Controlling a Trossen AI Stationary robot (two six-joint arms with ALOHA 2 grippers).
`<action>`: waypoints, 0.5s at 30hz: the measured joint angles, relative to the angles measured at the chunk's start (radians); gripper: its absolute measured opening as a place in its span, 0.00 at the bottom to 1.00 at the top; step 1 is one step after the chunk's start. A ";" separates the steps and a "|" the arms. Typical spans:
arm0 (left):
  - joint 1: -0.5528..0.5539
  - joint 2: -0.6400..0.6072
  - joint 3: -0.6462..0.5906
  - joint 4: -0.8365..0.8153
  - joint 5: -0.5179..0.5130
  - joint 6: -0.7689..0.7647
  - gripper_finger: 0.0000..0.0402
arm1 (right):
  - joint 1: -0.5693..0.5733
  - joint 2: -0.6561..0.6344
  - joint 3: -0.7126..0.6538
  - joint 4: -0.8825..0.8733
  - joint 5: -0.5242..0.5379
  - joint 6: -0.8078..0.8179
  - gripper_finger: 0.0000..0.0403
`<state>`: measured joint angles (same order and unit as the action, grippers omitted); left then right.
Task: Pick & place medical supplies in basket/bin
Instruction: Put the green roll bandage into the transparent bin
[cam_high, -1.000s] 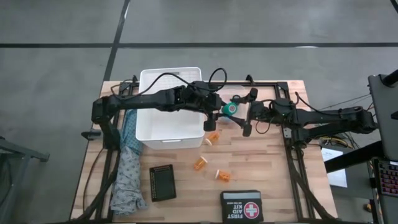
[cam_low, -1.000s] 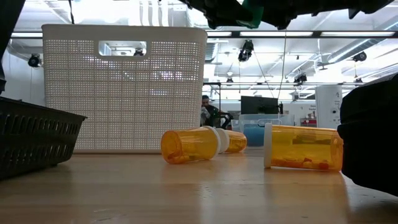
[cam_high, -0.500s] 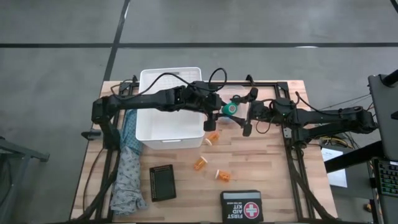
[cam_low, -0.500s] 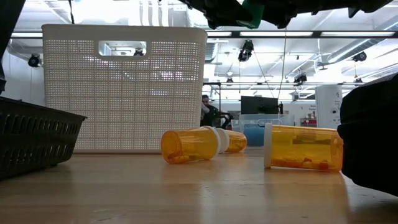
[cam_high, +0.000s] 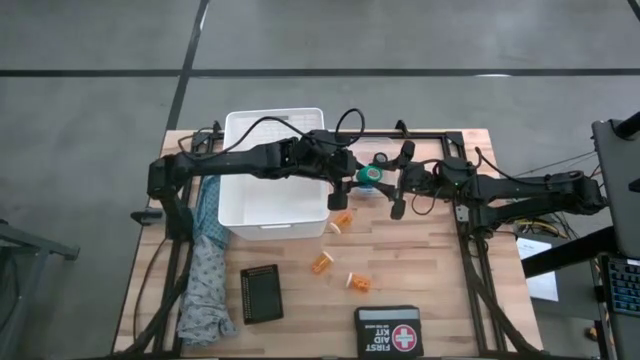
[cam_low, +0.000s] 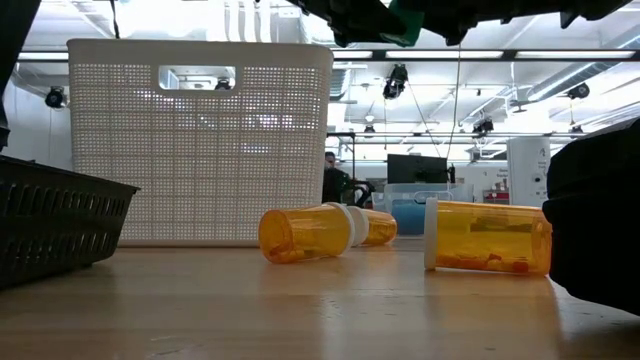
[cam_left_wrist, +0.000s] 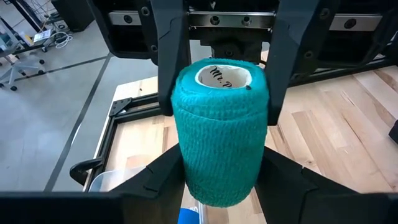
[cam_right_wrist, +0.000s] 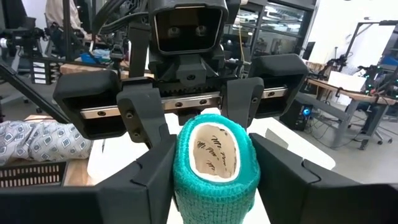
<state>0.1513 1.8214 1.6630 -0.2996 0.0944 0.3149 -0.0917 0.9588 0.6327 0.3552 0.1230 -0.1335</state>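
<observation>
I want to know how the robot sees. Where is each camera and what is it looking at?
High: above, looking down on table, both arms.
Low: at tabletop level, facing white basket and pill bottles.
Left wrist: on left arm, sees teal bandage roll in left hand.
Right wrist: on right arm, right hand.
Both wrists share the roll.

I see teal-green bandage roll (cam_left_wrist: 219, 149), woven texture, white core with dark script. Both arms black; fingers (cam_right_wrist: 147, 115) black. Basket (cam_high: 272, 180) white, walls dotted with fine perforations. Pill bottles (cam_low: 305, 233) translucent orange, caps white. Cloth (cam_high: 207, 270) grey-blue with small repeating print. Crate (cam_high: 261, 293) black, gridded. First aid case (cam_high: 387, 329) black, white lettering, red cross on white disc. Counter (cam_high: 420, 260) pale wood, plank-striped. Floor (cam_high: 100, 60) grey with dark lines.
</observation>
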 joint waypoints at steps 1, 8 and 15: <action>0.000 0.000 0.000 0.000 0.000 0.000 0.42 | 0.000 0.000 0.000 0.000 0.000 -0.001 0.45; 0.000 0.000 0.000 0.000 0.001 0.000 0.42 | 0.000 0.000 0.000 0.000 0.000 0.000 0.45; 0.000 0.000 0.000 0.004 0.003 0.000 0.42 | 0.000 0.000 0.000 0.000 0.000 0.001 0.46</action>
<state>0.1513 1.8214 1.6630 -0.2955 0.0971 0.3152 -0.0917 0.9588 0.6327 0.3550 0.1234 -0.1322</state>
